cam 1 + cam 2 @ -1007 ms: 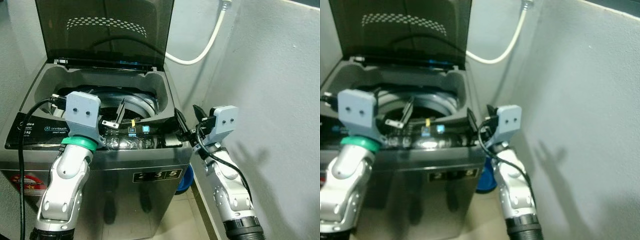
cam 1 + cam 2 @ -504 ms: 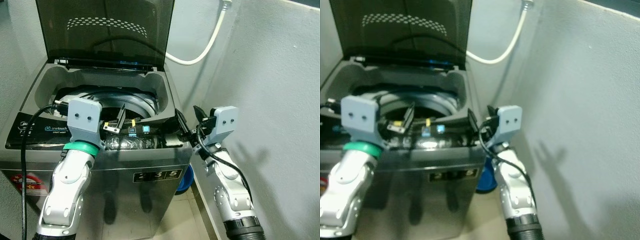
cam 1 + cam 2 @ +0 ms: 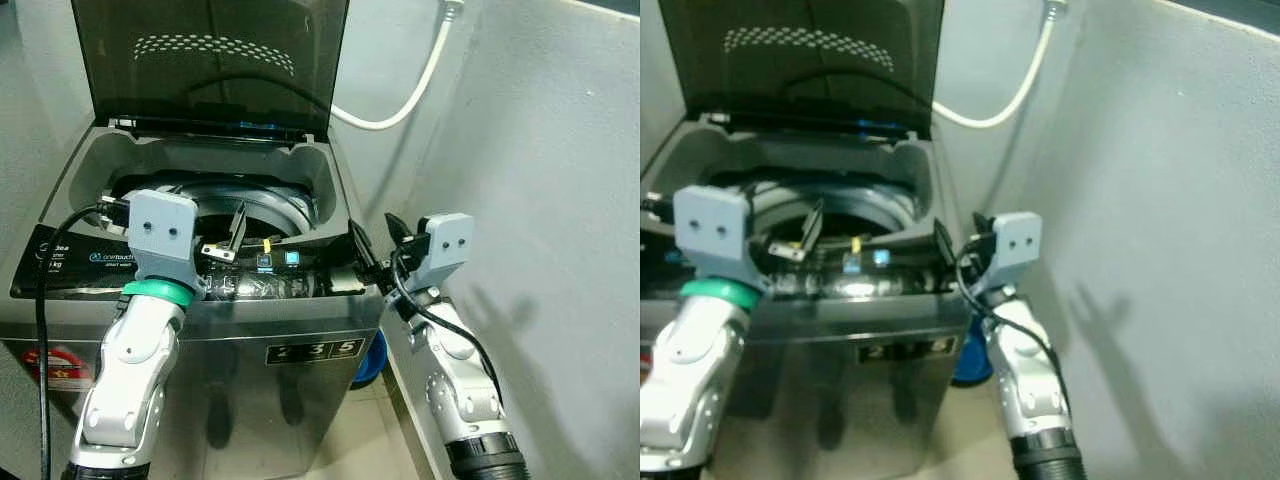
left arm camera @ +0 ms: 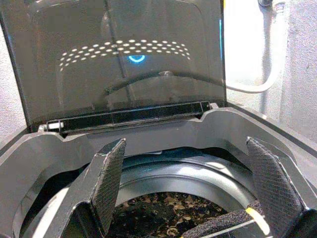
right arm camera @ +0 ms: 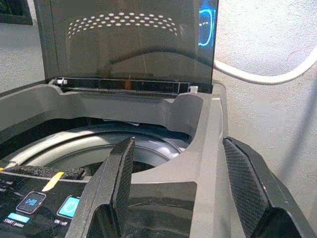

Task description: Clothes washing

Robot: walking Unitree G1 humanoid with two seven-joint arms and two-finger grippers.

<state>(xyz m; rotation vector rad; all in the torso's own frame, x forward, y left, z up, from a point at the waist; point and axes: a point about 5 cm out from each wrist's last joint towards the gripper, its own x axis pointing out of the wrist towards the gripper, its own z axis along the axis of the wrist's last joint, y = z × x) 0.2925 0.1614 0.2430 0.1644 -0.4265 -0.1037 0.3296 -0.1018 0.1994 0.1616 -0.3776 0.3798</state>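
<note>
A grey top-load washing machine [image 3: 300,345] stands before me with its dark lid [image 3: 210,60] raised upright. Its drum [image 4: 173,178] holds something dark and speckled [image 4: 163,215]; I cannot tell if it is laundry. My left gripper [image 4: 185,144] hovers open over the front control panel [image 3: 100,262], with its fingers pointing across the drum opening and holding nothing. My right gripper [image 3: 375,232] is open and empty at the machine's front right corner, just above the panel edge. Two blue buttons [image 3: 278,258] glow on the panel.
A white hose [image 3: 400,105] curves along the back wall to the machine. A pale wall [image 3: 540,200] stands close on the right, leaving a narrow gap. A blue object [image 3: 372,360] lies on the floor by the machine's right side. A black cable [image 3: 42,330] trails from my left wrist.
My left gripper has drifted slightly to the left over the control panel. The right arm holds still and both grippers stay open.
</note>
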